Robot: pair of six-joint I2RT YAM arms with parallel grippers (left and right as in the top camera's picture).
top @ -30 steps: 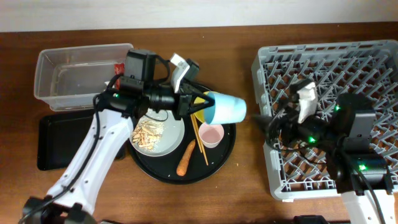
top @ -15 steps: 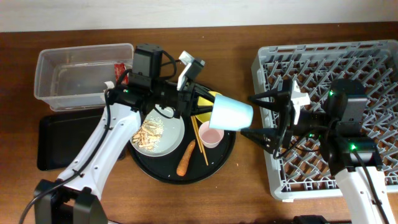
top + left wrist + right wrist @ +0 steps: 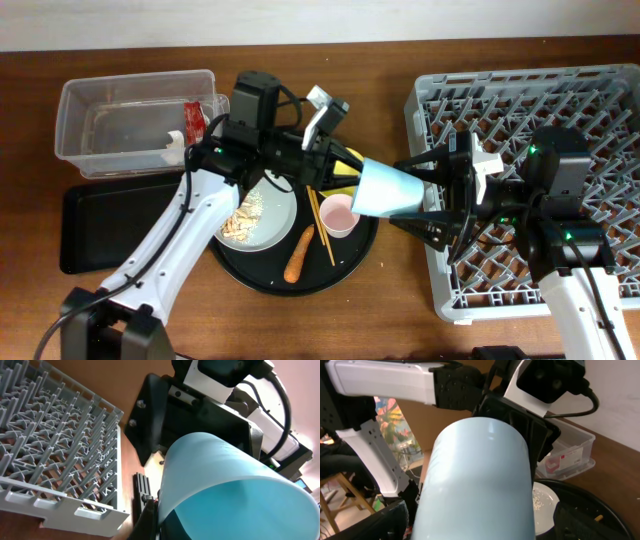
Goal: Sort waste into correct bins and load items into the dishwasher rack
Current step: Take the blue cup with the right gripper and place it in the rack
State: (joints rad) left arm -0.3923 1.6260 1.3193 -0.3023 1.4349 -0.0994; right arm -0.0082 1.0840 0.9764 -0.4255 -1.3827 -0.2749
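Observation:
My left gripper (image 3: pixel 345 178) is shut on the rim of the blue cup (image 3: pixel 390 190) and holds it on its side in the air, between the round black tray and the dishwasher rack (image 3: pixel 560 100). My right gripper (image 3: pixel 402 190) is open, with a finger on each side of the cup's base. The cup fills the left wrist view (image 3: pixel 225 485) and the right wrist view (image 3: pixel 480 480). On the tray are the grey plate (image 3: pixel 270 235) with food scraps (image 3: pixel 235 222), the pink cup (image 3: pixel 339 215), the chopsticks (image 3: pixel 322 225), the carrot (image 3: pixel 298 255) and the partly hidden yellow bowl (image 3: pixel 343 163).
The clear tub (image 3: pixel 90 95) at the back left holds the red wrapper (image 3: pixel 193 120) and white tissue (image 3: pixel 176 142). The shallow black tray (image 3: pixel 85 230) lies in front of it. The round black tray (image 3: pixel 350 265) sits mid-table. The rack fills the right side.
My left arm has carried the blue cup to the right, toward the rack. My right gripper has swung left and now straddles the cup.

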